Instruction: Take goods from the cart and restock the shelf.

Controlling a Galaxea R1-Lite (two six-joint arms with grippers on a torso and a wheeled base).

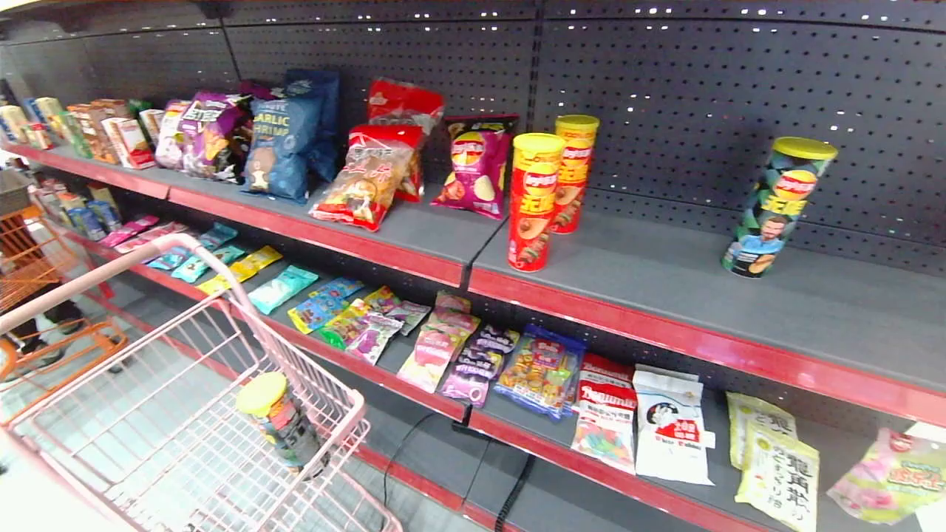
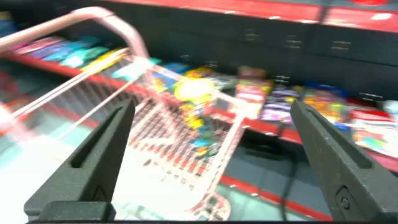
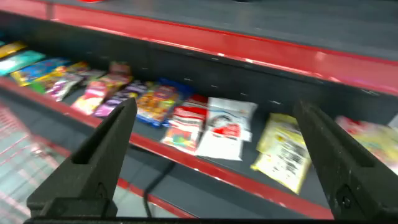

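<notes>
A pink wire cart [image 1: 222, 295] stands at the lower left before the shelves. In it lies a chip can [image 1: 281, 421] with a yellow lid and a dark patterned body. On the grey top shelf [image 1: 665, 273] stand two red chip cans [image 1: 533, 199] and, farther right, a dark can [image 1: 780, 207] like the one in the cart. My left gripper [image 2: 211, 162] is open and hangs above and apart from the cart [image 2: 112, 18], with the can [image 2: 196, 109] seen between its fingers. My right gripper [image 3: 214, 162] is open and empty, facing the lower shelf's snack bags [image 3: 217, 127].
Snack bags [image 1: 369, 177] fill the top shelf's left half; between the red cans and the dark can the board is bare. Flat packets [image 1: 458, 355] line the lower shelf. An orange cart [image 1: 29, 258] stands at far left. A black cable [image 1: 510, 488] lies on the bottom shelf.
</notes>
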